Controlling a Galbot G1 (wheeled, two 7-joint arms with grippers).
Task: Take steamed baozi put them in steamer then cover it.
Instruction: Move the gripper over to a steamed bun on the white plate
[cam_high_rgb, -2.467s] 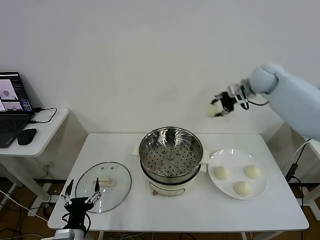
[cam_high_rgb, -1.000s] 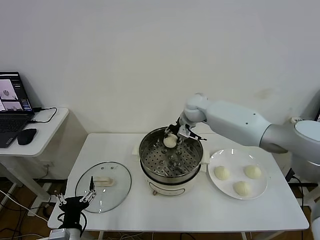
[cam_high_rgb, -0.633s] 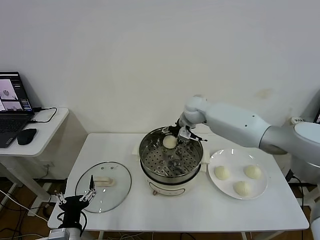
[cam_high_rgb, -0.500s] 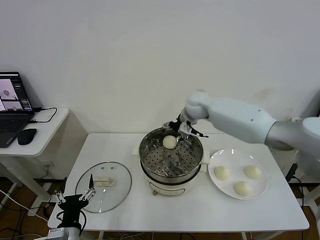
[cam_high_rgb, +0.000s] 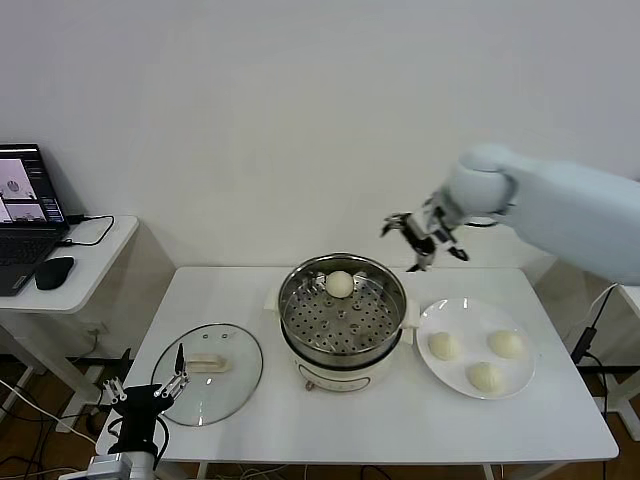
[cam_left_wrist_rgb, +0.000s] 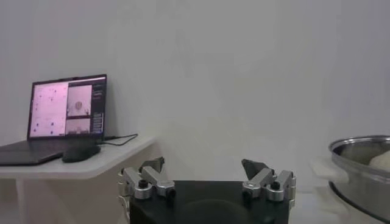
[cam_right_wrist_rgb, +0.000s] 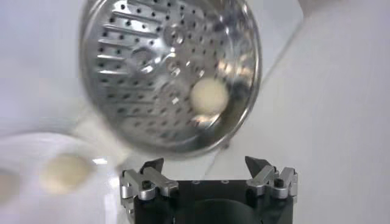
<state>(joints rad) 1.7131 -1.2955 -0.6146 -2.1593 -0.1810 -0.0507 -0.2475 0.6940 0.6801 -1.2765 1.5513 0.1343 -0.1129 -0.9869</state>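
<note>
One baozi (cam_high_rgb: 340, 283) lies on the perforated tray at the back of the steamer (cam_high_rgb: 300, 335); the right wrist view shows that baozi (cam_right_wrist_rgb: 209, 96) in the steamer (cam_right_wrist_rgb: 140, 73) from above. Three more baozi (cam_high_rgb: 443, 346) (cam_high_rgb: 506, 343) (cam_high_rgb: 485, 376) rest on the white plate (cam_high_rgb: 470, 315). My right gripper (cam_high_rgb: 425, 243) (cam_right_wrist_rgb: 204, 162) hangs open and empty in the air, above and to the right of the steamer's back rim. The glass cover (cam_high_rgb: 235, 380) lies flat on the table at the left. My left gripper (cam_high_rgb: 148, 382) (cam_left_wrist_rgb: 202, 162) stands open and empty at the table's front left corner, beside the cover.
A side table (cam_high_rgb: 95, 250) at the far left carries a laptop (cam_high_rgb: 25, 200) and a mouse (cam_high_rgb: 52, 271). The white work table (cam_high_rgb: 380, 420) ends close in front of the cover and the plate. A white wall stands behind.
My right gripper has opened, left the baozi on the steamer's tray, then risen and swung right, away from the pot. The left arm has barely moved.
</note>
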